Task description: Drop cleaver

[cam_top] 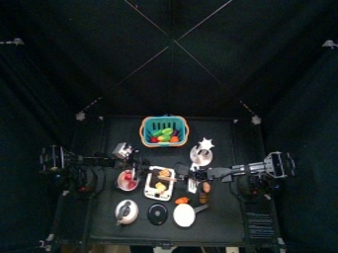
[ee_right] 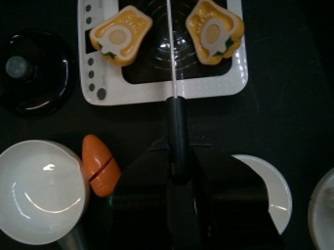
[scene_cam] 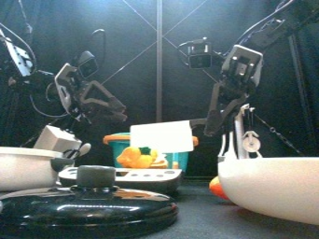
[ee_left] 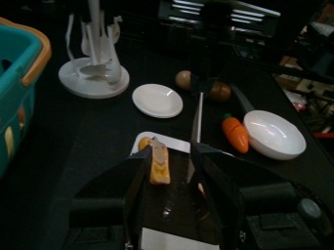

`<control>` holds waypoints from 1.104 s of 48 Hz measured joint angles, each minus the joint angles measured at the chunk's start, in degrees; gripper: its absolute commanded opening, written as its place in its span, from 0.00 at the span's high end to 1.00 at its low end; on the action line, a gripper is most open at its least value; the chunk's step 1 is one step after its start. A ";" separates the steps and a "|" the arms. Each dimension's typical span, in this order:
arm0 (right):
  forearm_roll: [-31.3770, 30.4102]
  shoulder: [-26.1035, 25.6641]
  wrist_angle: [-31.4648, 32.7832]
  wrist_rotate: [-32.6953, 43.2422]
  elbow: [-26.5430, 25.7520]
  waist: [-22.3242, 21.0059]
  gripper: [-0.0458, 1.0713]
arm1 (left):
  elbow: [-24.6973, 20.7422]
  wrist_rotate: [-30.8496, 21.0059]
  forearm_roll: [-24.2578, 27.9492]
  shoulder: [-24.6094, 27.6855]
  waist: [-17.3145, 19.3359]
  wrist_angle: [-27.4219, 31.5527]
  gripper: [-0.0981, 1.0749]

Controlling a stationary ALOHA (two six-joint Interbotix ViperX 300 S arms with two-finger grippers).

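The right gripper [ee_right: 175, 186] has its fingers pinched on the black handle of the thin-bladed steel cleaver [ee_right: 174, 83], whose blade reaches edge-on over the white rectangular tray [ee_right: 163, 91], between the two yellow-and-white toy pieces [ee_right: 117, 33] lying on that tray. Just beside the tray's near edge lie an orange carrot [ee_right: 101, 162] and a white round bowl [ee_right: 37, 190]; a black pot lid [ee_right: 27, 68] sits beside the tray. The left gripper [ee_left: 174, 186] hovers over the tray's other end, fingers spread apart.
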 measured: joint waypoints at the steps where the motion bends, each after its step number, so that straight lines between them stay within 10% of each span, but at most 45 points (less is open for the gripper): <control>1: 0.18 -0.44 0.09 0.00 0.35 0.00 0.64 | 0.09 0.18 -0.35 0.00 -0.09 0.18 0.27; 19: 0.35 -7.03 -1.93 0.00 3.87 -3.69 0.64 | 0.00 2.99 -0.53 -1.93 -0.09 1.32 0.27; 53: -2.55 2.29 -3.60 0.18 -0.79 -11.34 0.61 | 9.84 3.08 -1.05 -14.94 -3.34 1.32 0.27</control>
